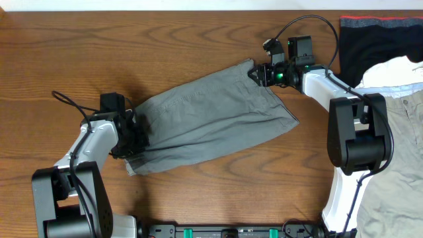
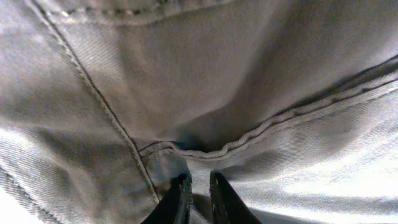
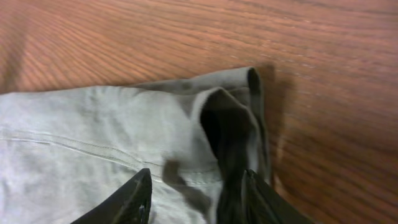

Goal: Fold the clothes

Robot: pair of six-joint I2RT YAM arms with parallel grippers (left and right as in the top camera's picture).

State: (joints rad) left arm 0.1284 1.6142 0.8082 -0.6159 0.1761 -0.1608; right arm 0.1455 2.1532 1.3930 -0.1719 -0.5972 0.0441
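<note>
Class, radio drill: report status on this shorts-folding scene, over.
Left pincer shut on the shorts. Right pincer open, astride the opposite corner. Shorts folded in half. Other clothes far right, not in the way.

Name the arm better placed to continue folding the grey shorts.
Left, probably. The left claw is pinched on one end of the grey shorts and could carry it over; the right claw stands open around the far corner, gripping nothing.
</note>
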